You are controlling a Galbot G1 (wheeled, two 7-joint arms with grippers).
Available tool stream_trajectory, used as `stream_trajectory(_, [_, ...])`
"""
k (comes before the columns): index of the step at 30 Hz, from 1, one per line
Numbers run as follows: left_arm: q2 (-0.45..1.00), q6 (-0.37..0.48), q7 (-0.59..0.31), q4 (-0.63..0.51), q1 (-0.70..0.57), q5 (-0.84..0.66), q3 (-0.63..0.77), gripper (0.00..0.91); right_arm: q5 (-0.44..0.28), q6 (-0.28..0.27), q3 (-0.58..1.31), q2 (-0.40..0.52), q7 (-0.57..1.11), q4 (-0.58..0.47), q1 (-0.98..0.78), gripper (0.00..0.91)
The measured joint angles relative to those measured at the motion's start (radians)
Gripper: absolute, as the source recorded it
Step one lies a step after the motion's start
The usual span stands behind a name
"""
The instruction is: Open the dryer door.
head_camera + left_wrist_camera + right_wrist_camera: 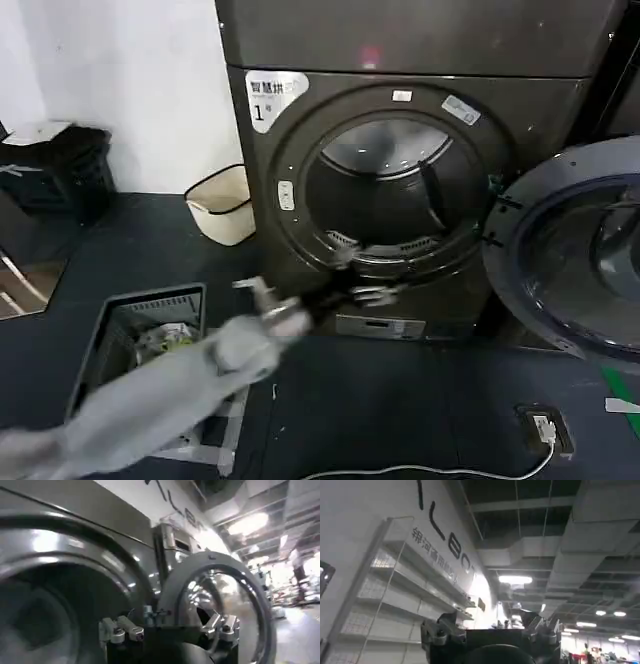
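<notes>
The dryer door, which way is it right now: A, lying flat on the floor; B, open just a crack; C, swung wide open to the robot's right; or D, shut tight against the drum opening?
C: in the head view the dryer door stands swung out on the robot's right side of the dryer, leaving the round drum opening fully exposed.

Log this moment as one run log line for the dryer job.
dryer door: swung open to the right | dryer: drum opening exposed | left gripper: open, empty, below opening | right gripper: pointing at ceiling
</notes>
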Motion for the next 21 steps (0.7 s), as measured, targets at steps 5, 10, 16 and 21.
stream_trajectory(5, [0.229, 0.019, 0.065, -0.1, 0.132, 0.052, -0.093, 0.907, -0.041, -0.007, 0.021, -0.015, 0.001, 0.016, 0.022, 0.907])
stream_trajectory(10, [0.436, 0.024, 0.095, -0.113, 0.234, 0.069, -0.178, 0.907, -0.074, -0.005, 0.047, -0.032, 0.001, 0.008, 0.024, 0.907])
stream_trajectory(16, [0.621, 0.061, 0.184, -0.053, 0.26, 0.149, -0.199, 0.907, -0.074, 0.011, 0.07, -0.05, 0.001, -0.023, 0.019, 0.907])
stream_trajectory(21, [0.732, 0.182, 0.293, 0.018, 0.268, 0.25, -0.218, 0.907, -0.071, 0.012, 0.078, -0.065, -0.003, -0.047, 0.019, 0.907])
